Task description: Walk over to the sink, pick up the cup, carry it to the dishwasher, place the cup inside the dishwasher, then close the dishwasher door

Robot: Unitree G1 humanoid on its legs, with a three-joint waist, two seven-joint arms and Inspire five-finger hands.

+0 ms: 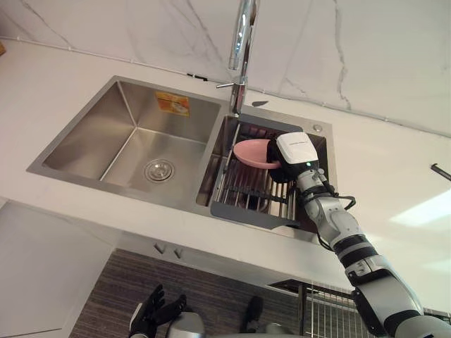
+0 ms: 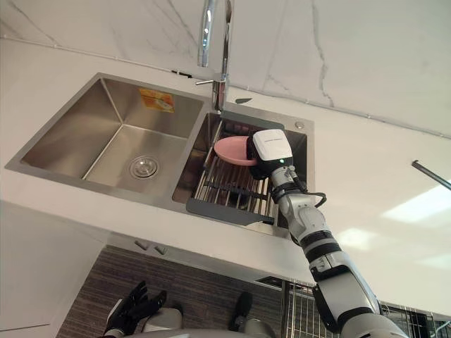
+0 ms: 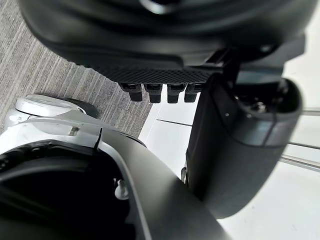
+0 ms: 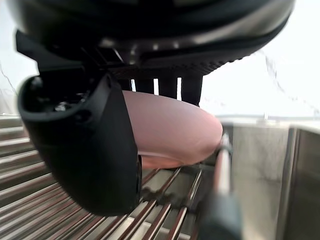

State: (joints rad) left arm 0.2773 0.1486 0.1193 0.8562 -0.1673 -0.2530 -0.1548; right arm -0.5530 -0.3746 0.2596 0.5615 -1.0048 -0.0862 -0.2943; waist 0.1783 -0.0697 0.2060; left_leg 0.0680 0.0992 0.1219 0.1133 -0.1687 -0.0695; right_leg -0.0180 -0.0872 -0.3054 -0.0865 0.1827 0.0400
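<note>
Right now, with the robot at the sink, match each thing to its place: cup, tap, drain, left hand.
Things:
1. cup
2. tap
3. drain
4. left hand

Places:
A. bottom of the left basin
B. over the rack
C. low, over the floor
D. at the sink's back rim

Pairs: 1-B, 2-D, 3-A, 4-C.

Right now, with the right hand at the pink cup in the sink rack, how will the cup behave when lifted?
The pink cup looks smooth and rigid, so it may slip between the fingers of the right hand. It seems small and probably light. It is held tilted over the rack bars in the right hand, so it is not loose to roll.
</note>
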